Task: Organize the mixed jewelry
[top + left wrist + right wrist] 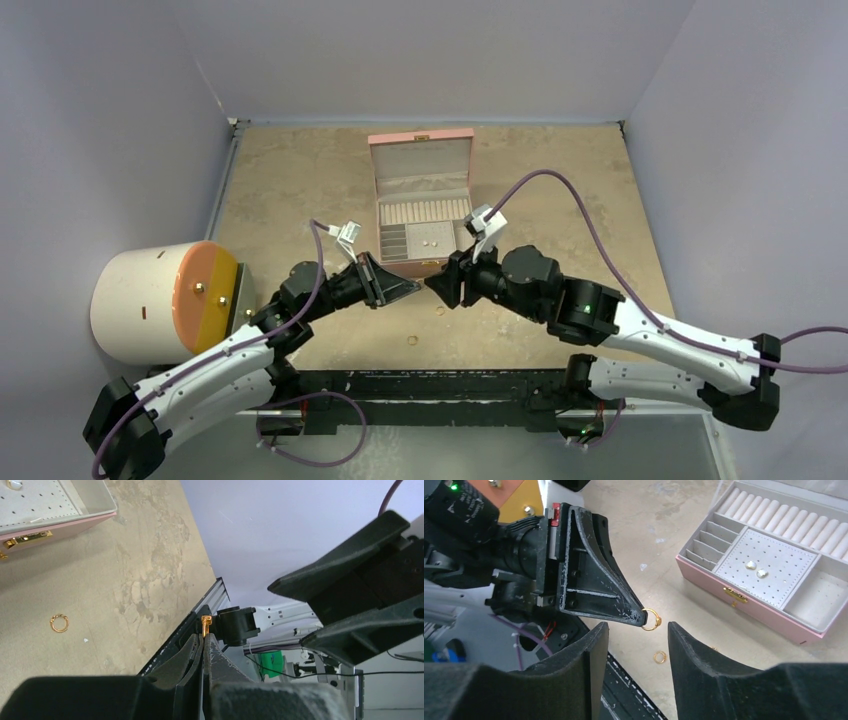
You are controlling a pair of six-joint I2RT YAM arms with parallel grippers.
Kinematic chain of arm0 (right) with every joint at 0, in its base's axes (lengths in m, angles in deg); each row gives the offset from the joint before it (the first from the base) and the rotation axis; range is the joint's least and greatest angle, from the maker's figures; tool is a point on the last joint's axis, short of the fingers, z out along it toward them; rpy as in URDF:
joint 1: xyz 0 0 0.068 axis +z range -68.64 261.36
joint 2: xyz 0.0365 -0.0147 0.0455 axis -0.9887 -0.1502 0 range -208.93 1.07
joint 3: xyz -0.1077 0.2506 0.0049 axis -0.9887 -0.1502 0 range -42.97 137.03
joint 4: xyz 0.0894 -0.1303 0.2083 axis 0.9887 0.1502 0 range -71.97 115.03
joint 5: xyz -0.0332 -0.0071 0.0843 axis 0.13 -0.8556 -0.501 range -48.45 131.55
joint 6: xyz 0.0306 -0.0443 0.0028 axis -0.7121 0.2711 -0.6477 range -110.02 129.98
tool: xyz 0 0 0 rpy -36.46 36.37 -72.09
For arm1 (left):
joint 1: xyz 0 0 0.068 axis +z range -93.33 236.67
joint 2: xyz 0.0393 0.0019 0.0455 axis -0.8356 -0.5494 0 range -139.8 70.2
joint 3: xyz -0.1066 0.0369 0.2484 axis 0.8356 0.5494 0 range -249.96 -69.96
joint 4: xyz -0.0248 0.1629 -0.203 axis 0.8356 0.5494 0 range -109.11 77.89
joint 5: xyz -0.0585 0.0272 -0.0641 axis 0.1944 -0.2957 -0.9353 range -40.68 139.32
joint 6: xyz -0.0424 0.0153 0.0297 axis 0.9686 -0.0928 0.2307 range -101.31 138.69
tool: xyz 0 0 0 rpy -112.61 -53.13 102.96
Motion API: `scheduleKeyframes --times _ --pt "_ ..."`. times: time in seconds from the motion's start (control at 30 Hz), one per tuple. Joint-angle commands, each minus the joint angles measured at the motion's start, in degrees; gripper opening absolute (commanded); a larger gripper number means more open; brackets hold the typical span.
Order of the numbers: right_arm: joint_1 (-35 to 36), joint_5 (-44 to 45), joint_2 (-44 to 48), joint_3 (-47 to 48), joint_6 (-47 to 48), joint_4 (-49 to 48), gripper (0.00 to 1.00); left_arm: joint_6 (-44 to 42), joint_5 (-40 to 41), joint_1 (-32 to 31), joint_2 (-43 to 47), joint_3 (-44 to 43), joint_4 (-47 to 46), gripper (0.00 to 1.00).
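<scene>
My left gripper (205, 636) is shut on a small thin gold ring (205, 622), which sticks out past its tips. In the right wrist view that ring (650, 619) hangs at the left gripper's tip (639, 617), just ahead of the gap of my right gripper (636, 627). The right gripper is open and holds nothing. In the top view the two grippers meet tip to tip (412, 291) (432, 285) in front of the pink box (420, 265). Another gold ring (659, 656) (59, 623) lies on the table below them. Two pale studs (756, 569) sit on the box's dotted pad.
The open pink compartmented box (754, 607) stands at mid-table with its lid up. A white cylinder with an orange face (165, 300) sits at the left edge. A black rail (450, 385) runs along the near edge. Purple walls close in the table on three sides.
</scene>
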Motion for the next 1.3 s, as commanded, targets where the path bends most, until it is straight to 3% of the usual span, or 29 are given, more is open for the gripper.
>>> scheduleKeyframes --times 0.0,0.17,0.43,0.8,1.27 --pt "-5.7 -13.6 2.2 -0.5 1.9 -0.6 0.51 -4.1 -4.1 0.0 1.3 -3.4 -3.1 0.00" --pt "-13.1 -28.5 3.6 -1.6 0.6 -3.4 0.54 -6.8 -7.4 0.0 2.0 -5.4 -1.7 0.00" --pt "-16.7 -43.2 2.6 -3.3 -1.5 -9.8 0.59 -10.5 -11.9 0.0 4.1 -8.5 0.9 0.00" --pt "-18.9 -49.5 1.8 -4.8 -5.0 -15.5 0.58 -12.3 -14.2 0.0 5.4 -9.8 1.2 0.00" --pt "-21.1 -56.0 0.8 -7.3 -10.5 -22.2 0.41 -11.5 -14.7 0.0 7.4 -9.6 -0.6 0.00"
